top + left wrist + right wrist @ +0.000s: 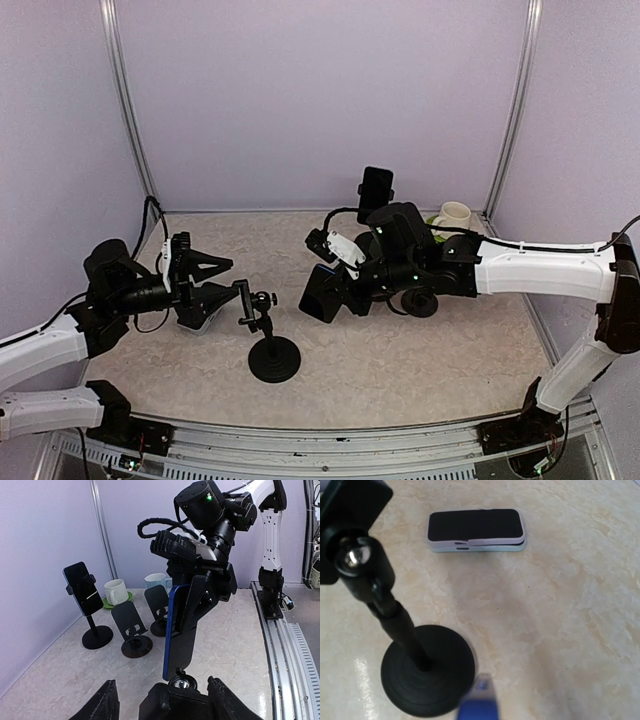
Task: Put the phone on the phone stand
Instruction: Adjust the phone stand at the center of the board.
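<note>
A pale marbled table (420,360) sits inside lilac walls, with two white and black robot arms reaching over it from the near edge. The right gripper (195,605) is clamped shut on the phone (170,630), a dark slab with a blue edge. It is held upright and clear of the table, to the right of the stand (274,360). The stand is black, with a round base, a thin stem and a ball joint under its clamp head. It rests near the front middle of the table. The left gripper (232,277) is held level, high over the table, at the stand's head with its fingers (106,702) parted, one on each side. Whether they touch the head cannot be told. Two more phones (476,530) in pale cases lie stacked flat on the table beside the stand. At the back, a rear stand (95,632) carries another dark phone, its screen too small to read. Close by are a white mug (116,591) on a green saucer and two black plate holders (130,622). A green light glows on the right wrist.
</note>
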Controlling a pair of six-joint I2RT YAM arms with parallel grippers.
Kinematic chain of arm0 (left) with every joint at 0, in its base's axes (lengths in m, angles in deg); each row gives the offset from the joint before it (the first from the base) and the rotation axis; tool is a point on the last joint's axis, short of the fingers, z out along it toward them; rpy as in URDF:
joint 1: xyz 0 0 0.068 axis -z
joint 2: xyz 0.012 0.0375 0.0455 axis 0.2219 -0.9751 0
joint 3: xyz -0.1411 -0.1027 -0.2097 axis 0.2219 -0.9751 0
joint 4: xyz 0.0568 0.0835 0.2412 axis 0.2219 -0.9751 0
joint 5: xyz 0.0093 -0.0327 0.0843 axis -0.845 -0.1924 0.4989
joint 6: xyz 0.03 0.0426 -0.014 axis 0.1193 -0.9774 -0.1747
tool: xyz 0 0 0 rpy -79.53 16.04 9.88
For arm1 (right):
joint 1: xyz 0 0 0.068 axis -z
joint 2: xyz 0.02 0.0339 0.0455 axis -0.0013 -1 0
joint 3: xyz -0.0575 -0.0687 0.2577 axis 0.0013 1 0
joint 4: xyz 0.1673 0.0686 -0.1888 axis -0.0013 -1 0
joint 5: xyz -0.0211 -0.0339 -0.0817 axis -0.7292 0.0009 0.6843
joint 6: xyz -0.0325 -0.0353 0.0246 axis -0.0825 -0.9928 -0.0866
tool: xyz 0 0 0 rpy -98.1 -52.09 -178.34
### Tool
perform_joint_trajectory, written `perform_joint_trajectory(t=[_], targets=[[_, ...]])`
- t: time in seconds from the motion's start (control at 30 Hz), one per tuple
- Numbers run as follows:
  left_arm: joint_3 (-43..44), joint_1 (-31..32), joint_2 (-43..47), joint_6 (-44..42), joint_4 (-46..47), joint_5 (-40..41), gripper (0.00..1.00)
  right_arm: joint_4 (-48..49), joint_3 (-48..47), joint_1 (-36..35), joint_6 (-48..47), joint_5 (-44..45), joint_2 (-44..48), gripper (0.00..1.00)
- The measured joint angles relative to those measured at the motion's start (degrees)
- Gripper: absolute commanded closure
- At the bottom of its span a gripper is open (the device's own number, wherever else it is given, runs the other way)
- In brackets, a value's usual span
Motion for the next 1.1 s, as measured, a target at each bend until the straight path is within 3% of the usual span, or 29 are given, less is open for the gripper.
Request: perform_joint_trajectory(t=[0.27, 0.83, 1.1], targets=[[-0.2, -0.7, 0.0, -0.4, 0.5, -1.8, 0.49, 0.0, 0.0, 0.0, 0.3, -0.2, 0.0, 1.0], [-0.2, -2.2, -4.3, -1.6, -0.7, -4.0, 0.7, 0.0, 0.0, 0.0, 0.6, -0.5, 0.0, 1.0], [-0.2, -2.6, -5.3, -2.9, -0.3, -4.0, 0.91, 0.0, 0.0, 0.0, 0.6, -0.6, 0.0, 1.0]])
